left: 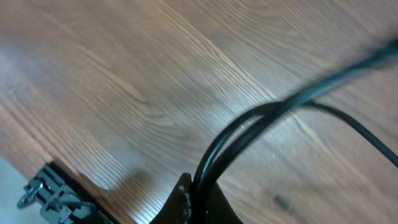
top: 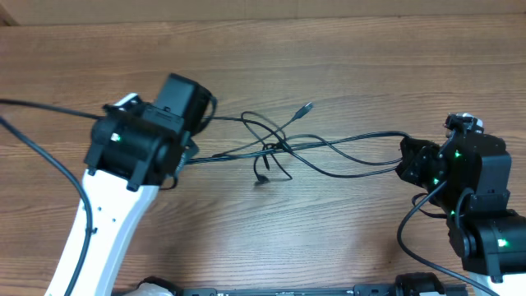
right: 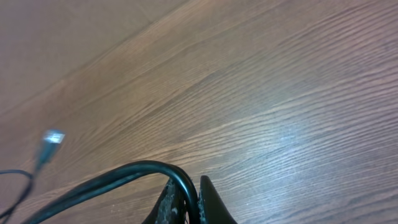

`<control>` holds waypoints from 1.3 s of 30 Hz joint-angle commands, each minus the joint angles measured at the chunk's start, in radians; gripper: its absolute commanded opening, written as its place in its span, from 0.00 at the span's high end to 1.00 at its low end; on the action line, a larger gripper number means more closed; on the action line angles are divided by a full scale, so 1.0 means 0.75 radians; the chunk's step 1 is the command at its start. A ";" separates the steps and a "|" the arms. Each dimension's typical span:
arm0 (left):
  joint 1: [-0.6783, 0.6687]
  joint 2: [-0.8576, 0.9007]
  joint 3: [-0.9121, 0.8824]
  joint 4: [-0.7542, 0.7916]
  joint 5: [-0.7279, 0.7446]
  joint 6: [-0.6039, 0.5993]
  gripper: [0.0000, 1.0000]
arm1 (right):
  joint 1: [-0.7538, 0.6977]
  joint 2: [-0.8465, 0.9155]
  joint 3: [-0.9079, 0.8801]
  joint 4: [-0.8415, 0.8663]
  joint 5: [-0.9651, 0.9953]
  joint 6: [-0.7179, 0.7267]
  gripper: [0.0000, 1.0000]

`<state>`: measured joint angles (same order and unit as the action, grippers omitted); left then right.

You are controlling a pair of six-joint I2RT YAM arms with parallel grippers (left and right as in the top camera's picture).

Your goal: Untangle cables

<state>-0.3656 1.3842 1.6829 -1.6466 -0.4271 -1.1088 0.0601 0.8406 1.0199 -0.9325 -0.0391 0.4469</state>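
Observation:
The cables (top: 283, 146) are thin black cords stretched across the middle of the wooden table, crossing in a loose knot near the centre. One silver-tipped plug (top: 306, 108) lies at the back, another plug (top: 260, 179) hangs toward the front. My left gripper (top: 191, 150) is shut on the cables' left end; in the left wrist view the cords (left: 249, 130) run up out of the closed jaws (left: 202, 199). My right gripper (top: 404, 160) is shut on the right end; the cords (right: 112, 177) arch from its jaws (right: 189, 202), with the plug (right: 50, 142) beyond.
Thicker black arm cables run at far left (top: 33, 140) and by the right arm (top: 411, 222). The arm bases stand at the front edge. The table's back edge (top: 263, 20) meets a paler surface.

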 commanded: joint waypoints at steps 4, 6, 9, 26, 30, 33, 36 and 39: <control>0.236 -0.017 0.007 -0.040 -0.220 -0.027 0.96 | -0.066 -0.010 0.014 0.027 0.122 0.057 0.96; 0.276 -0.017 0.007 -0.044 -0.234 -0.027 0.96 | -0.077 -0.011 0.028 0.051 0.215 0.058 0.96; 0.348 -0.017 0.007 -0.057 -0.273 -0.003 0.96 | -0.137 -0.011 0.104 0.042 0.314 0.058 0.96; 0.565 -0.013 0.001 0.135 0.123 0.085 0.96 | -0.327 0.147 0.237 -0.243 -0.286 0.019 0.57; 0.564 -0.011 -0.002 0.143 0.221 0.201 0.95 | -0.327 0.244 0.237 -0.276 -0.459 -0.132 0.27; 0.564 -0.010 -0.018 0.144 0.329 0.318 0.92 | -0.327 0.307 0.237 -0.299 -0.555 -0.150 0.22; 0.557 -0.003 -0.037 0.185 0.497 0.462 0.91 | -0.326 0.334 0.237 -0.312 -0.625 -0.212 0.22; 0.526 0.002 -0.063 0.284 0.722 0.702 0.84 | -0.326 0.330 0.237 -0.321 -0.639 -0.234 0.21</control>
<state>0.0525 1.3838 1.6566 -1.4696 -0.0971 -0.7948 -0.1833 1.1000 1.1835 -1.1709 -0.4549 0.3195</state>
